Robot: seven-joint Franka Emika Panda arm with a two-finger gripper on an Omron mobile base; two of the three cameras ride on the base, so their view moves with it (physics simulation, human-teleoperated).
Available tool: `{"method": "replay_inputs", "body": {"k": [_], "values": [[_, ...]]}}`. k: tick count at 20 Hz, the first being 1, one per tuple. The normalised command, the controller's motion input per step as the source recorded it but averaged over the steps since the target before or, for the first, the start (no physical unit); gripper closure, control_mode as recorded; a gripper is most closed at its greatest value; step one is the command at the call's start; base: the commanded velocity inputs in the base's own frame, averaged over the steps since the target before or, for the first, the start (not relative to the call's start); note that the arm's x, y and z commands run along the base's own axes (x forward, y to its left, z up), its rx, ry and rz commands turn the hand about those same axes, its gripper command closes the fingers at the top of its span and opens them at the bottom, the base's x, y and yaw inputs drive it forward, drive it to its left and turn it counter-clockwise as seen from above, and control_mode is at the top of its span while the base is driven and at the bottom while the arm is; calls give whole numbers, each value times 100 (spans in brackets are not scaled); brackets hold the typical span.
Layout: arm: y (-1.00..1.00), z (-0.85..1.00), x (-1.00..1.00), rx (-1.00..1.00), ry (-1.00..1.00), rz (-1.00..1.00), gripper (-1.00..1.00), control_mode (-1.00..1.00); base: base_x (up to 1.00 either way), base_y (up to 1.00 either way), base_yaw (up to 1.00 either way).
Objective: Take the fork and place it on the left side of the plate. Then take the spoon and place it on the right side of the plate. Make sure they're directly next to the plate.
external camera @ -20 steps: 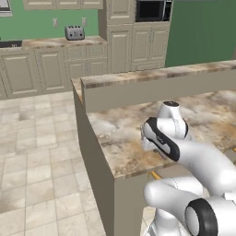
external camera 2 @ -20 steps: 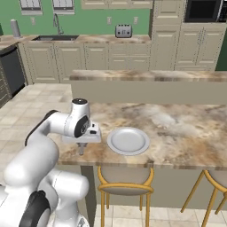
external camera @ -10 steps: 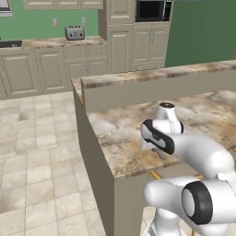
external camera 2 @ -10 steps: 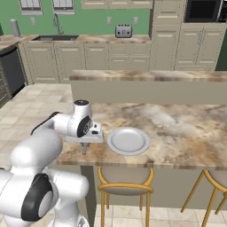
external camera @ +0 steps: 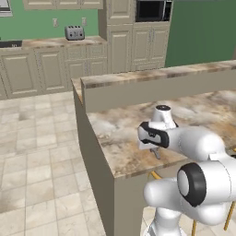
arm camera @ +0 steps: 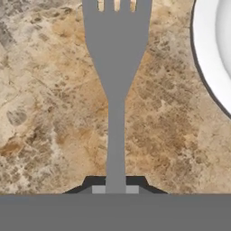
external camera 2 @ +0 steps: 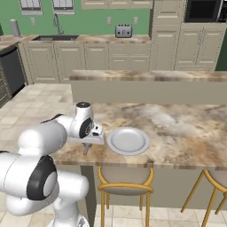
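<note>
- The fingers (arm camera: pixel 115 189) sit low over the marbled brown worktop (arm camera: pixel 49 113), and in the hand view the thin handle of the fork (arm camera: pixel 115 81) runs straight up from between their dark tips.
- They are closed narrow on that handle, pinching it at its near end.
- The fork points away from the fingers, its head broadening and its tines reaching the top edge of the hand view.
- The plate (arm camera: pixel 215 58) lies off to one side of the fork, on the right in the hand view, with a strip of bare worktop between its rim and the fork; the two are apart, not touching.
- From the right base view the gripper (external camera 2: pixel 87 148) hangs near the front edge of the worktop (external camera 2: pixel 177 128), and the plate (external camera 2: pixel 128 141) lies just beside it.
- From the left base view the hand (external camera: pixel 156 151) reaches down toward the worktop (external camera: pixel 120 129) close to its front edge.
- I cannot tell whether the fork rests on the worktop or hangs just above it.
</note>
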Motion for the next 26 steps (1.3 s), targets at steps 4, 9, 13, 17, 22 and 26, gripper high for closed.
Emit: {"method": "replay_inputs", "body": {"k": [4, 9, 13, 17, 22, 26], "values": [[0, -25, 15, 0, 0, -5, 100, -100, 0, 0, 0], [0, -26, 9, 0, 0, -1, 100, -100, 0, 0, 0], [0, -20, 14, 0, 0, 0, 100, -100, 0, 0, 0], [0, -18, 19, 0, -2, 2, 100, -100, 0, 0, 0], [0, -12, 20, 0, -4, 7, 100, -100, 0, 0, 0], [0, -6, 25, 0, -5, 8, 100, -100, 0, 0, 0]]}}
